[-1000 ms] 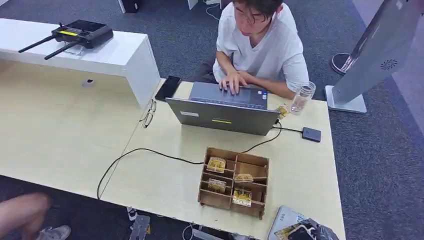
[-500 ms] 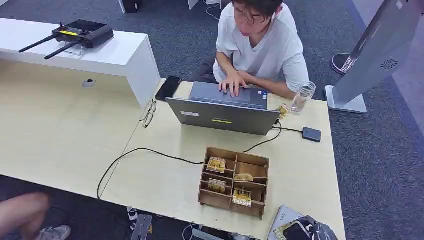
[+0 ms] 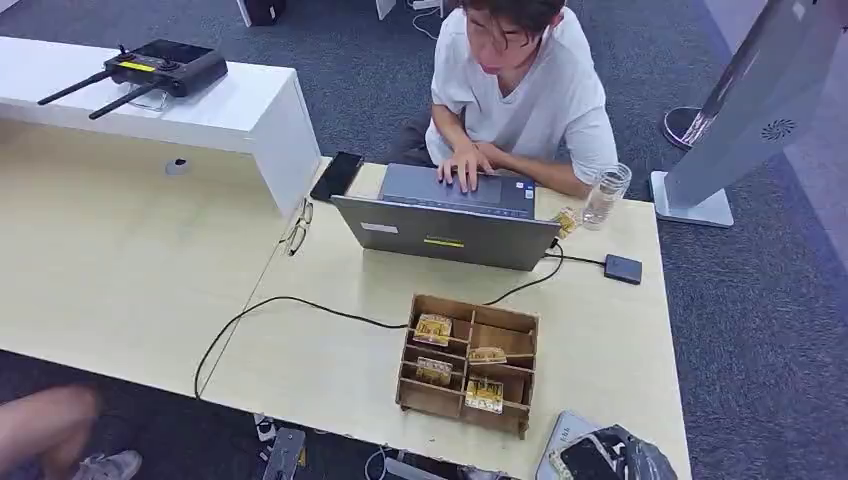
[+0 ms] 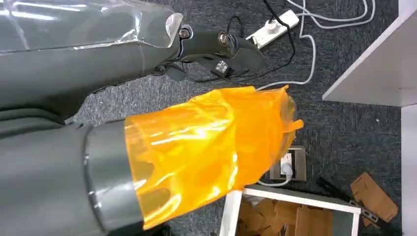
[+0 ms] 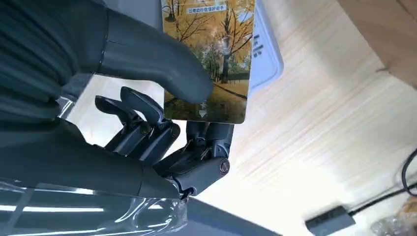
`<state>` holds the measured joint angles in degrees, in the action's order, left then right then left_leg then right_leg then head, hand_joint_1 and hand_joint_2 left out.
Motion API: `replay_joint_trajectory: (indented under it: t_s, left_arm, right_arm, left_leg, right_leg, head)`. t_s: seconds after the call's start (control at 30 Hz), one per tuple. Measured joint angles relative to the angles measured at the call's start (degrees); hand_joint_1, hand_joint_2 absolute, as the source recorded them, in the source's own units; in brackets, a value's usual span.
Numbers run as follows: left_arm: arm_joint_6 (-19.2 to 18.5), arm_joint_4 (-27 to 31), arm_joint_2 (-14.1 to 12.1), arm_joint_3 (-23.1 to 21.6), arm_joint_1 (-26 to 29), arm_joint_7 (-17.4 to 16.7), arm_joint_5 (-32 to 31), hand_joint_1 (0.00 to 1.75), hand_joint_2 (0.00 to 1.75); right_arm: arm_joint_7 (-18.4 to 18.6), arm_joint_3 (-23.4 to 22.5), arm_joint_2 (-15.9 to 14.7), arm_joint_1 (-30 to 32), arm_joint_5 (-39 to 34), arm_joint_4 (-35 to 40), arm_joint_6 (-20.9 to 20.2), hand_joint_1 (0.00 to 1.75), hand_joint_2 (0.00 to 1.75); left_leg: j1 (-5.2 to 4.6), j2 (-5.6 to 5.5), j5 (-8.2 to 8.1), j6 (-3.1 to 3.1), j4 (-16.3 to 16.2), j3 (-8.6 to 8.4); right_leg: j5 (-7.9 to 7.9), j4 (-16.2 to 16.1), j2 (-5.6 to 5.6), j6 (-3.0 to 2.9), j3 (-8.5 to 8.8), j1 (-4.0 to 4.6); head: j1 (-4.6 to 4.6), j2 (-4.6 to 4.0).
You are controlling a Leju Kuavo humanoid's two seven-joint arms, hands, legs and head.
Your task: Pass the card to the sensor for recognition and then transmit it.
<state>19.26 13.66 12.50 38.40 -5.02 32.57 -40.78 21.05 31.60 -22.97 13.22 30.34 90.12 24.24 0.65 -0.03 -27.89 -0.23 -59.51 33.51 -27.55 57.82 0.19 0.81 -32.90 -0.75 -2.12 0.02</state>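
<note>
Glossy card (image 5: 209,59), matt wood desk (image 5: 314,128)

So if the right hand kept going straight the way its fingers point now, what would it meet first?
Probably the pale sensor pad lying on the table. The right hand pinches the card just over it, with the fingers angled toward pad and tabletop. Depth is unclear, so the bare table might come first.

No legible text on card (image 5: 211,59)
</note>
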Motion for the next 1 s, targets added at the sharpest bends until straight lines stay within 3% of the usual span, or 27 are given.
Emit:
replay_joint_trajectory:
  t_s: [0.47,1.0]
  left_arm:
    - [0.0,0.0,0.0,-0.9,0.1,0.4,0.3,0.00,0.00]
    - [0.0,0.0,0.0,-1.0,0.2,0.5,0.5,0.00,0.00]
  right_arm:
    - [3.6,-1.8,4.2,-0.2,10.6,-1.8,1.4,1.75,1.75]
    - [4.2,-2.3,5.6,-0.2,13.1,-2.8,0.8,1.75,1.75]
  left_leg:
    - [0.00,-0.01,0.00,0.00,0.0,0.02]
    - [0.00,0.00,0.00,0.00,0.0,0.01]
  right_leg:
    - [0.00,0.0,0.00,0.00,0.00,0.00]
    - [0.00,0.0,0.00,0.00,0.00,0.00]
  head:
    - [0.02,0.00]
    - [0.02,0.00]
